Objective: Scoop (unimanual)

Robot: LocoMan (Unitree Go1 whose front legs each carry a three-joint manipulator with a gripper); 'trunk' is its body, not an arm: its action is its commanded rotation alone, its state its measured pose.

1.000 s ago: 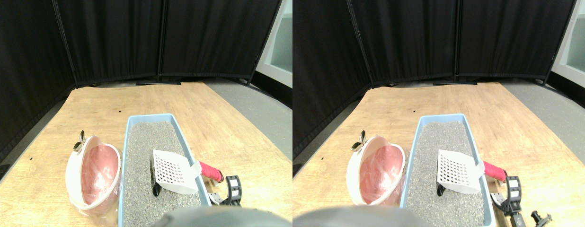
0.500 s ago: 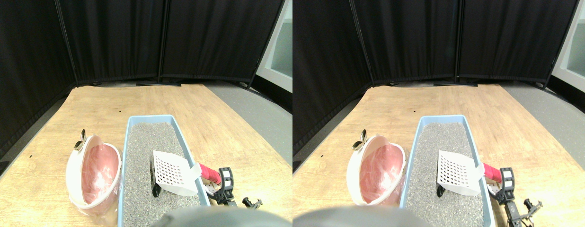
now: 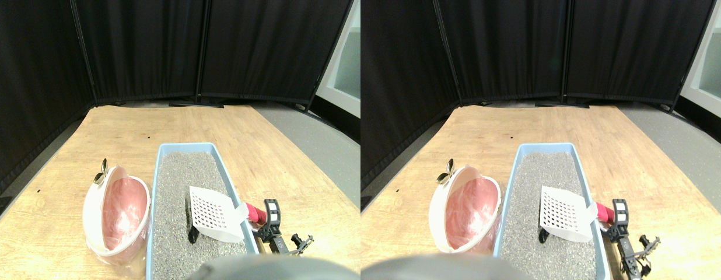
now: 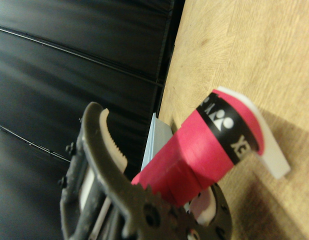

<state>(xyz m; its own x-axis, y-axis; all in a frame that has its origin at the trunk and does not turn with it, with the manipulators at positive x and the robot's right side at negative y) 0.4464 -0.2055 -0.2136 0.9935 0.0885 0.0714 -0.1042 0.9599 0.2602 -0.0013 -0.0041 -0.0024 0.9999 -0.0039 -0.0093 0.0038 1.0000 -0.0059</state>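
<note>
My right gripper (image 3: pixel 271 217) was made of dark, nearly black plastic. In the stereo pair view one jaw was an open frame like a small ladder, with pale rectangles in it. Behind it my arm was thin and dark, with small brackets. In the wrist view my gripper (image 4: pixel 144 200) had a curved jaw with a toothed edge, a beige ribbed pad and round screw holes.

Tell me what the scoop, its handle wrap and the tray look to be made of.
Scoop: seemingly rigid white plastic, matte, with a moulded grid of slots. Handle wrap: apparently pink grip tape, smooth and slightly glossy, closed off by a printed black band. Litter tray: likely light blue plastic, with a smooth thin rim; it holds grey granular litter.
</note>
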